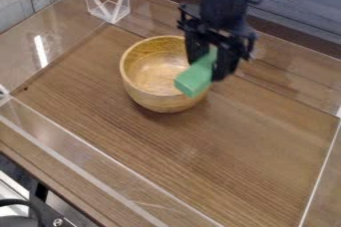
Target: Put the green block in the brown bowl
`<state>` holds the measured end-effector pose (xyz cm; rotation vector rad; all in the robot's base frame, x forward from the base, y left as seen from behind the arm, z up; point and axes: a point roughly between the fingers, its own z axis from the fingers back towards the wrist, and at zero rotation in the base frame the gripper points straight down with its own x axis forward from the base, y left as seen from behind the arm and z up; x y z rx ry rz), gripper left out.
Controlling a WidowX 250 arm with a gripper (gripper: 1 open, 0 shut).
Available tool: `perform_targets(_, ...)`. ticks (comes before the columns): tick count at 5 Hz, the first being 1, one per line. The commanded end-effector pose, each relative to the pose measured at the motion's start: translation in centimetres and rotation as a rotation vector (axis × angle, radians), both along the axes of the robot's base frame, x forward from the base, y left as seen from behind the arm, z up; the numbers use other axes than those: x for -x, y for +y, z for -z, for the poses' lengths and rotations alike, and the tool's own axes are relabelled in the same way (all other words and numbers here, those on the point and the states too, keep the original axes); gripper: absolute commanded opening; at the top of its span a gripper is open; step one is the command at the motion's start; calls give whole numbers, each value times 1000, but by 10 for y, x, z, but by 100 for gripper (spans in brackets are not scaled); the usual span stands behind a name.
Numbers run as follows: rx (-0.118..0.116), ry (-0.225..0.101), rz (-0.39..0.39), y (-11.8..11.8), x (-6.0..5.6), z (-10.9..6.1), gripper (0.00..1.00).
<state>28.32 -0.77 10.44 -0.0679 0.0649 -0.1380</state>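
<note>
The green block [197,78] hangs in the air, tilted, held at its upper end between the fingers of my gripper [216,60], which points down and is shut on it. The block's lower end is over the right rim of the brown bowl [158,74], a round light wooden bowl standing left of centre on the dark wooden table. I cannot tell whether the block touches the rim. The bowl's inside looks empty.
A low clear acrylic wall [27,57] borders the table on the left and front. A clear folded plastic stand [107,5] sits at the back left. Dark wood tabletop [253,151] stretches to the right of and in front of the bowl.
</note>
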Motion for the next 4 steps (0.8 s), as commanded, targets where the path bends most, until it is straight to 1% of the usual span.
perform_targets(1,-8,-80,-107,-2,-22,-19,0)
perform_targets(2,-4,-88,-124,-1,-29,-35,0)
perform_targets(3,3,-97,-123,-8,-35,-50,0)
perform_targets(4,9,-95,-77,-30,-32,-45,0)
